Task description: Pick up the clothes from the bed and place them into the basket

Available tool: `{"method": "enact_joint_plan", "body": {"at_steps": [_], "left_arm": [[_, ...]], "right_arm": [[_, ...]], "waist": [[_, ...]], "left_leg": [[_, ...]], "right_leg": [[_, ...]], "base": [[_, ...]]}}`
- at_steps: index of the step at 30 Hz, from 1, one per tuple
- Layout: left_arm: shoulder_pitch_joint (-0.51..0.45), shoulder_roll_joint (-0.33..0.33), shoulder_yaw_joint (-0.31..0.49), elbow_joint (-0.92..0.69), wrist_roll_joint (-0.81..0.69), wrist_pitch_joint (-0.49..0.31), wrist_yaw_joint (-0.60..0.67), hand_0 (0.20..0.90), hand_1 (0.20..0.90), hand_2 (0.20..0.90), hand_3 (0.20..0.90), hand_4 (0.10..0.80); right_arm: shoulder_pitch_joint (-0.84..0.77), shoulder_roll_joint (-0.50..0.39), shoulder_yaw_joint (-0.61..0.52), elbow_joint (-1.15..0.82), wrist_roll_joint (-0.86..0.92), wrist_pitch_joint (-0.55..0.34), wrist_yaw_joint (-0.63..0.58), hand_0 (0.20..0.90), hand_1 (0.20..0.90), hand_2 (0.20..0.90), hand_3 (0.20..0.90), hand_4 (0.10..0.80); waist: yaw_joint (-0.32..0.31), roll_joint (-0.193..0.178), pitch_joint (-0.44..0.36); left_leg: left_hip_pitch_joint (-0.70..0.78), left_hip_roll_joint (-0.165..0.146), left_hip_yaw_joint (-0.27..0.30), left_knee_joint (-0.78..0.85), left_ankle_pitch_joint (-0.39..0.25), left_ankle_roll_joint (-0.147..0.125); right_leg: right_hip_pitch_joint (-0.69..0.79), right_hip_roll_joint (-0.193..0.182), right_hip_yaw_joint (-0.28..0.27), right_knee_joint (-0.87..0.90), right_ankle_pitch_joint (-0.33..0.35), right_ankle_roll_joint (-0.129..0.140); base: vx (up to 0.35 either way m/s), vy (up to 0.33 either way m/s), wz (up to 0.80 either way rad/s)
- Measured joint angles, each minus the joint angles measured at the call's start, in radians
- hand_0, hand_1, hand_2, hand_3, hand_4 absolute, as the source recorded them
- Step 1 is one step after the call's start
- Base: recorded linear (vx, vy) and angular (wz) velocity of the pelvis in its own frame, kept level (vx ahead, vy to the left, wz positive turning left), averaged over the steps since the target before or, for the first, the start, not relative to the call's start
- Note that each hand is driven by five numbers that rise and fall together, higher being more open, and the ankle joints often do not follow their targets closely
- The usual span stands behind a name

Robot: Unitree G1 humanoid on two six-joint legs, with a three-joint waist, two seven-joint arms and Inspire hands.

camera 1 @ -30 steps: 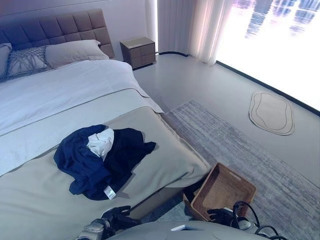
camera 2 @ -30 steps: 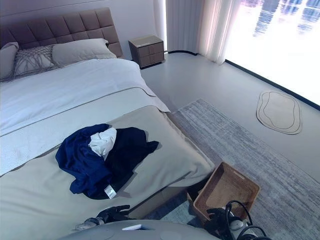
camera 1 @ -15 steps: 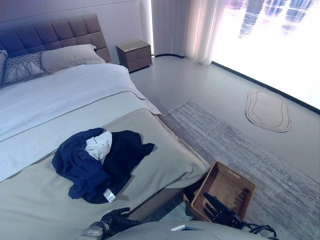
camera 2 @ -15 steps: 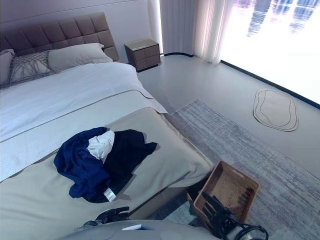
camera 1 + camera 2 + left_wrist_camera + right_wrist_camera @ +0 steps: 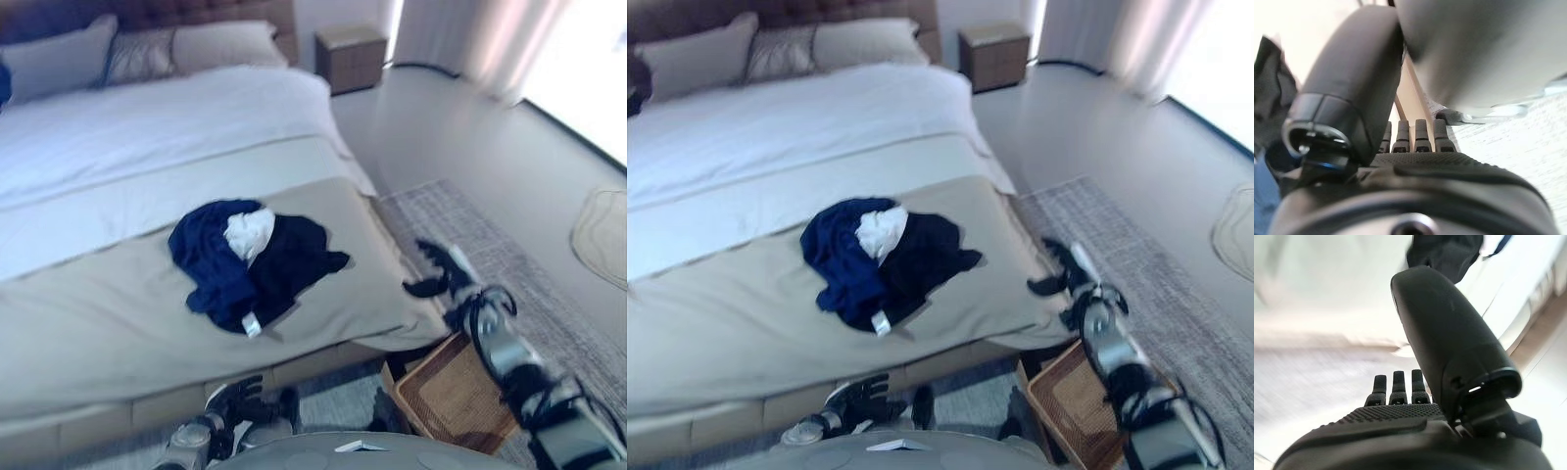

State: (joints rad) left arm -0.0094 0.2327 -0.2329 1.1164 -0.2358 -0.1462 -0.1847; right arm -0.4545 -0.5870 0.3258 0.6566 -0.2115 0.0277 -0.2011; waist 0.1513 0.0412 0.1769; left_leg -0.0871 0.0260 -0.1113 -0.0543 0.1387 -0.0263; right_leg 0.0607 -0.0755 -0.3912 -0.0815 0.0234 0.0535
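- Right hand had risen from down by the wicker basket to hover over the bed's near corner; the view had shifted too, so the camera moved.
- Its fingers were straight and spread, holding nothing.
- Clothes pile, navy and black with a white piece on top, lay mid-bed, well apart from that hand.
- Left hand hung low below the bed's front edge, fingers straight in its wrist view, empty.
- Basket sat on the floor beside the bed's corner, nothing seen in it.
- Judged: reach starting, no garment picked yet.
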Motion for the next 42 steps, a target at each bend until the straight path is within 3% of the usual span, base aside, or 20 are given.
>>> {"method": "enact_joint_plan", "body": {"at_steps": [3, 6, 11, 13, 18, 23, 25, 27, 28, 35, 38, 42], "left_arm": [[-0.06, -0.001, -0.022, -0.008, -0.017, -0.034, -0.015, 0.9, 0.9, 0.9, 0.9, 0.8], [-0.1, 0.0, -0.03, -0.048, -0.042, -0.037, -0.022, 0.9, 0.9, 0.9, 0.9, 0.8], [-0.134, 0.007, -0.027, -0.066, -0.096, -0.076, -0.04, 0.9, 0.9, 0.9, 0.9, 0.8], [-0.138, 0.014, -0.027, -0.082, -0.121, -0.082, -0.038, 0.9, 0.9, 0.9, 0.9, 0.8], [-0.141, 0.067, -0.029, -0.069, -0.142, -0.09, -0.037, 0.9, 0.9, 0.9, 0.9, 0.8], [-0.139, 0.098, -0.029, -0.063, -0.176, -0.091, -0.039, 0.9, 0.9, 0.9, 0.9, 0.8], [-0.137, 0.098, -0.028, -0.063, -0.18, -0.093, -0.045, 0.9, 0.9, 0.9, 0.9, 0.8], [-0.135, 0.099, -0.027, -0.071, -0.198, -0.095, -0.049, 0.9, 0.9, 0.9, 0.9, 0.8], [-0.135, 0.102, -0.027, -0.076, -0.2, -0.095, -0.049, 0.9, 0.9, 0.9, 0.9, 0.8], [-0.122, 0.131, -0.023, -0.086, -0.207, -0.091, -0.048, 0.9, 0.9, 0.9, 0.9, 0.8], [-0.107, 0.14, 0.018, -0.085, -0.205, -0.082, -0.038, 0.9, 0.9, 0.9, 0.9, 0.8], [-0.072, 0.168, 0.074, -0.087, -0.193, -0.072, -0.035, 0.9, 0.9, 0.9, 0.9, 0.8]], "right_arm": [[-0.203, -0.021, 0.054, 0.073, -0.136, 0.054, -0.065, 0.9, 0.9, 0.9, 0.9, 0.8], [-0.35, -0.025, 0.088, 0.122, -0.198, 0.089, -0.126, 0.9, 0.9, 0.9, 0.9, 0.8], [-0.484, -0.026, 0.173, 0.138, -0.213, 0.126, -0.15, 0.9, 0.9, 0.9, 0.9, 0.8], [-0.539, -0.024, 0.217, 0.158, -0.213, 0.145, -0.147, 0.9, 0.9, 0.9, 0.9, 0.8], [-0.667, -0.021, 0.241, 0.269, -0.21, 0.191, -0.135, 0.9, 0.9, 0.9, 0.9, 0.8], [-0.745, -0.019, 0.241, 0.388, -0.196, 0.254, -0.102, 0.9, 0.9, 0.9, 0.9, 0.8], [-0.76, -0.018, 0.241, 0.413, -0.192, 0.284, -0.084, 0.9, 0.9, 0.9, 0.9, 0.8], [-0.788, -0.013, 0.251, 0.467, -0.182, 0.326, -0.03, 0.432, 0.432, 0.432, 0.354, 0.254], [-0.798, -0.013, 0.252, 0.491, -0.164, 0.338, -0.013, 0.3, 0.3, 0.3, 0.2, 0.1], [-0.81, -0.023, 0.238, 0.458, -0.057, 0.33, -0.076, 0.3, 0.3, 0.3, 0.2, 0.1], [-0.808, -0.029, 0.224, 0.289, 0.013, 0.315, -0.153, 0.3, 0.3, 0.3, 0.2, 0.1], [-0.763, -0.039, 0.113, 0.009, 0.032, 0.242, -0.275, 0.3, 0.3, 0.3, 0.2, 0.1]], "waist": [[0.061, 0.029, 0.069], [0.128, 0.046, 0.131], [0.203, 0.032, 0.202], [0.226, 0.029, 0.227], [0.268, 0.01, 0.289], [0.314, -0.003, 0.329], [0.323, -0.004, 0.33], [0.334, -0.005, 0.33], [0.337, -0.006, 0.331], [0.332, -0.023, 0.337], [0.307, -0.039, 0.339], [0.283, -0.099, 0.333]], "left_leg": [[-0.077, -0.016, -0.065, 0.033, 0.02, -0.016], [-0.135, -0.028, -0.115, 0.051, 0.027, -0.021], [-0.177, -0.052, -0.163, 0.054, 0.026, -0.024], [-0.203, -0.08, -0.183, 0.075, 0.026, -0.024], [-0.276, -0.115, -0.184, 0.142, 0.02, -0.031], [-0.328, -0.119, -0.189, 0.19, -0.011, -0.036], [-0.36, -0.129, -0.191, 0.218, -0.03, -0.038], [-0.39, -0.132, -0.192, 0.244, -0.031, -0.037], [-0.399, -0.132, -0.194, 0.249, -0.034, -0.034], [-0.402, -0.127, -0.19, 0.274, -0.04, -0.025], [-0.381, -0.115, -0.179, 0.274, -0.044, -0.019], [-0.308, -0.104, -0.138, 0.259, -0.06, -0.002]], "right_leg": [[-0.044, -0.01, -0.059, 0.038, -0.004, 0.011], [-0.1, -0.025, -0.099, 0.103, -0.038, 0.006], [-0.164, -0.076, -0.134, 0.224, -0.11, 0.006], [-0.182, -0.105, -0.136, 0.259, -0.125, 0.016], [-0.235, -0.142, -0.136, 0.313, -0.131, 0.021], [-0.272, -0.146, -0.14, 0.342, -0.132, 0.022], [-0.289, -0.155, -0.142, 0.354, -0.147, 0.037], [-0.312, -0.156, -0.142, 0.368, -0.15, 0.036], [-0.319, -0.157, -0.143, 0.375, -0.152, 0.033], [-0.316, -0.156, -0.135, 0.374, -0.153, 0.032], [-0.287, -0.138, -0.129, 0.336, -0.151, 0.03], [-0.216, -0.117, -0.082, 0.271, -0.127, 0.023]], "base": [[-0.101, 0.005, 0.61], [0.02, -0.007, 0.46], [0.024, 0.073, 0.4], [0.005, 0.105, 0.36], [0.016, 0.075, 0.19], [0.005, 0.028, 0.06], [-0.003, 0.011, 0.09], [-0.008, -0.027, 0.05], [0.005, -0.032, 0.05], [0.039, -0.067, -0.02], [0.063, -0.063, -0.16], [0.095, -0.065, -0.23]]}}
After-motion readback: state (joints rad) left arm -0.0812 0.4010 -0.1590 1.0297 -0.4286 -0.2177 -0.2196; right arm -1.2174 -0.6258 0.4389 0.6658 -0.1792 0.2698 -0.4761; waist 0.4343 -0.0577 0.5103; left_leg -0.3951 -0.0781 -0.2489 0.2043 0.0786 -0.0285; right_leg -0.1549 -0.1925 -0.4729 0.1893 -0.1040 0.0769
